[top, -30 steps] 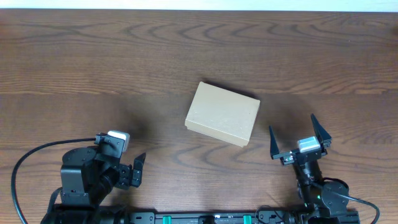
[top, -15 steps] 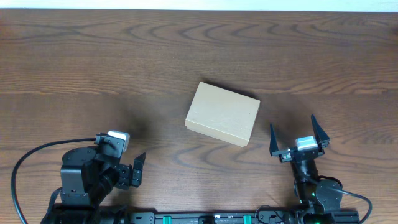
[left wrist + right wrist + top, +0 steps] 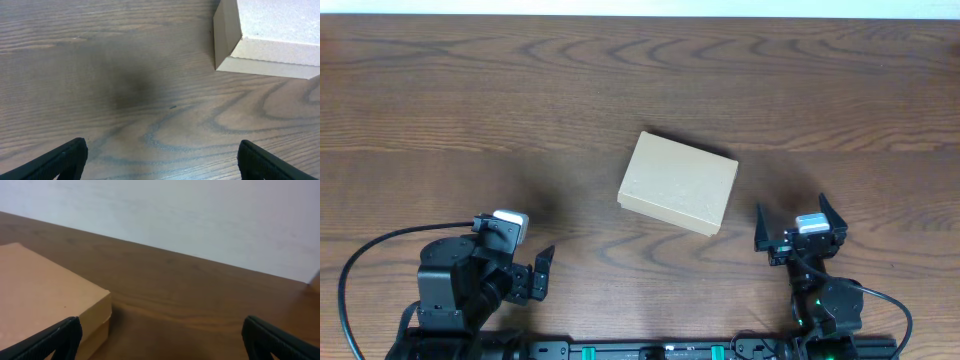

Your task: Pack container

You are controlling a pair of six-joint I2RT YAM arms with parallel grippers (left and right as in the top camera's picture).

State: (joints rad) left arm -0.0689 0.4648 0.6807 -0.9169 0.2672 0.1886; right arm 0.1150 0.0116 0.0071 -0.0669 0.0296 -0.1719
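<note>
Tan cardboard container (image 3: 678, 184), lid closed, on wooden desk (image 3: 520, 100); two arms at the near edge.

Container: lies about mid-desk, slightly toward the right edge, turned askew to the desk edges, flap down flat, touched by neither arm. Left arm (image 3: 450, 290): by the near edge toward the near-left corner, well apart from the container; left jaws spread wide, holding nothing. Right arm (image 3: 825, 300): by the near edge, near the container's near-right corner; right jaws spread wide, holding nothing.

Left pincer (image 3: 161, 150) raised, tilted downward, jaws spread wide; right pincer (image 3: 794, 218) level, jaws spread wide.
</note>
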